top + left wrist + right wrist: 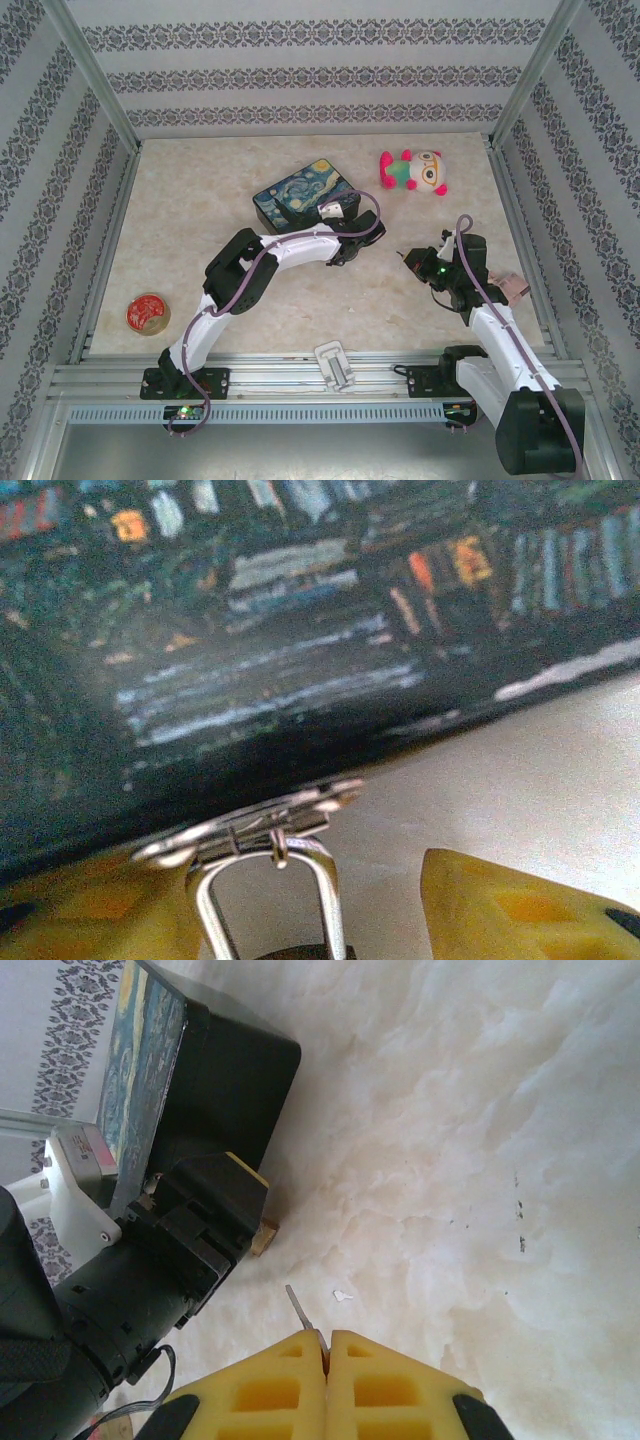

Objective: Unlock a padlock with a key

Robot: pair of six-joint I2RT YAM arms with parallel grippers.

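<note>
Yellow right hand [325, 1342] low, pinching key [300, 1308]

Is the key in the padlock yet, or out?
Out: the key pokes from the shut right gripper, apart from the padlock at the tin.

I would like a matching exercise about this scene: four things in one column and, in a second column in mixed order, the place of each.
Things:
1. plush toy
2. round red object
3. key
4. padlock

Places:
A. pinched in the shut right gripper
B. at the latch of the painted tin
C. near the left edge of the table
D. far side, to the right of the painted tin

Pairs: 1-D, 2-C, 3-A, 4-B
</note>
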